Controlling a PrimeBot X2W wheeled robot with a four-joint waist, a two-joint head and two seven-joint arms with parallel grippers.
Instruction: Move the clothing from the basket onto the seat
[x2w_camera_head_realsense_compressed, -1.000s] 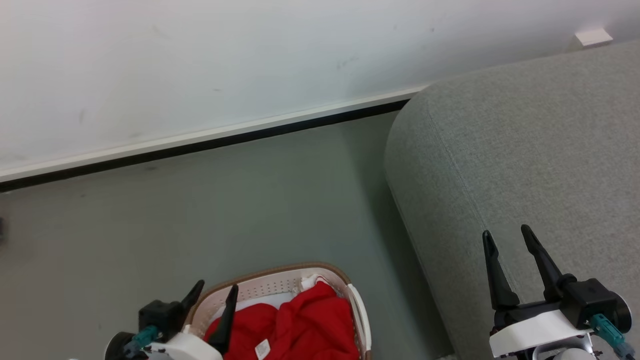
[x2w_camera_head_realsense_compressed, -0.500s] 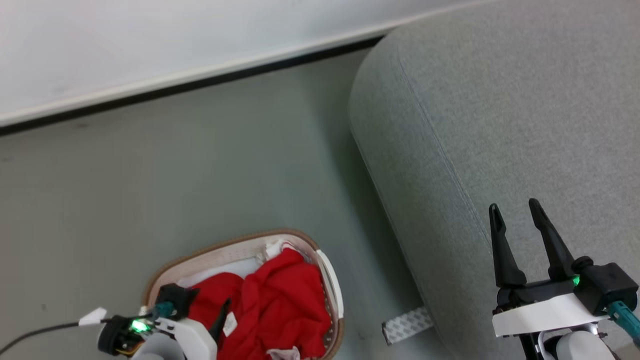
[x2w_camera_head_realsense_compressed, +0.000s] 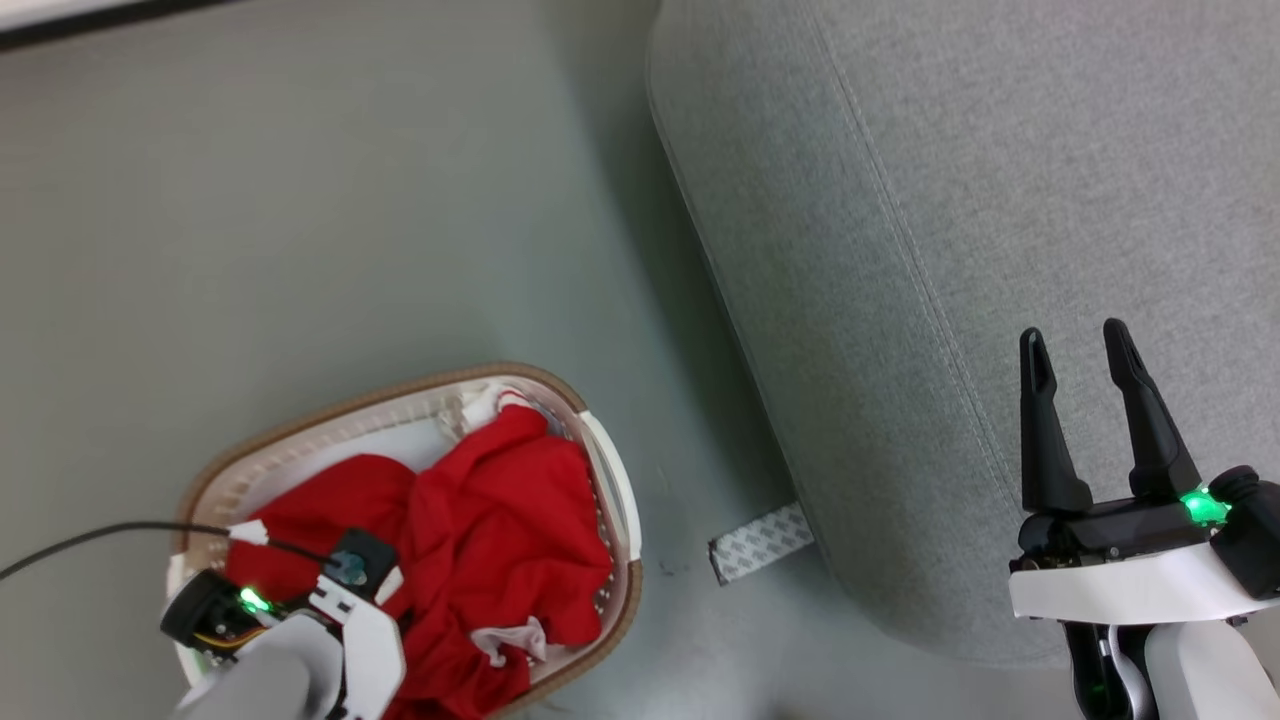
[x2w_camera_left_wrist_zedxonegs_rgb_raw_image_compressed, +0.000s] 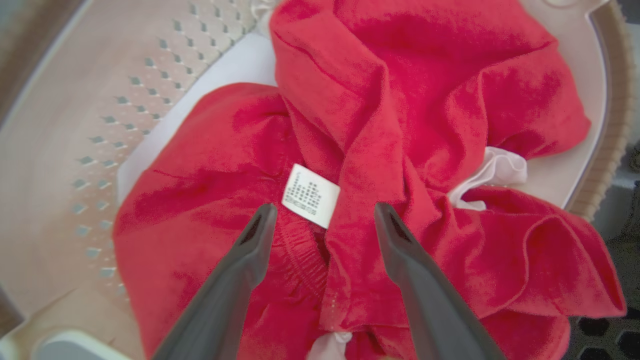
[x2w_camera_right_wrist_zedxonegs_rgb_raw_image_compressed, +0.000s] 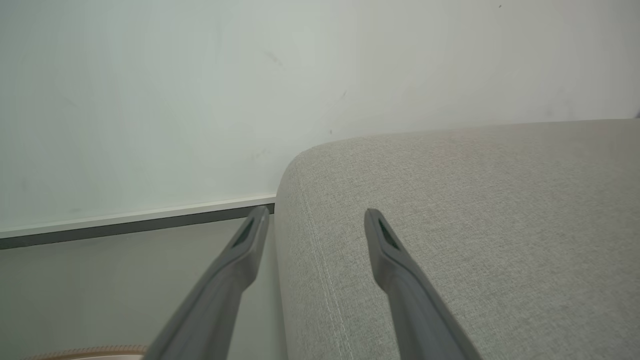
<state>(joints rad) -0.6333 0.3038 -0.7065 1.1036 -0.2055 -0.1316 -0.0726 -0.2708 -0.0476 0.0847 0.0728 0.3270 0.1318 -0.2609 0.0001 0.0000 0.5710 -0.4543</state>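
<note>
The red clothing (x2w_camera_head_realsense_compressed: 500, 500) lies heaped in the oval cream basket (x2w_camera_head_realsense_compressed: 400, 385) on the floor at lower left. My left gripper (x2w_camera_left_wrist_zedxonegs_rgb_raw_image_compressed: 324, 207) points down into the basket, open, its fingertips just above the red fabric on either side of a white printed label (x2w_camera_left_wrist_zedxonegs_rgb_raw_image_compressed: 310, 195); whether they touch is unclear. The basket's perforated wall (x2w_camera_left_wrist_zedxonegs_rgb_raw_image_compressed: 75, 125) and a white sheet (x2w_camera_left_wrist_zedxonegs_rgb_raw_image_compressed: 240, 65) show behind the clothing (x2w_camera_left_wrist_zedxonegs_rgb_raw_image_compressed: 400, 100). My right gripper (x2w_camera_head_realsense_compressed: 1072, 332) stands open and empty over the edge of the grey seat (x2w_camera_head_realsense_compressed: 950, 200). In the right wrist view the right gripper (x2w_camera_right_wrist_zedxonegs_rgb_raw_image_compressed: 316, 211) straddles the rounded edge of the seat (x2w_camera_right_wrist_zedxonegs_rgb_raw_image_compressed: 475, 200).
A grey floor (x2w_camera_head_realsense_compressed: 300, 200) separates basket and seat. A strip of patterned tape (x2w_camera_head_realsense_compressed: 760, 545) lies on it at the seat's base. A black cable (x2w_camera_head_realsense_compressed: 90, 540) trails from my left arm's wrist (x2w_camera_head_realsense_compressed: 300, 620). A white wall with a dark baseboard (x2w_camera_right_wrist_zedxonegs_rgb_raw_image_compressed: 135, 225) stands behind.
The head camera has tilted down, so the picture shifted. My left gripper has turned downward and dropped into the basket over the clothing. The right gripper stays open over the seat.
</note>
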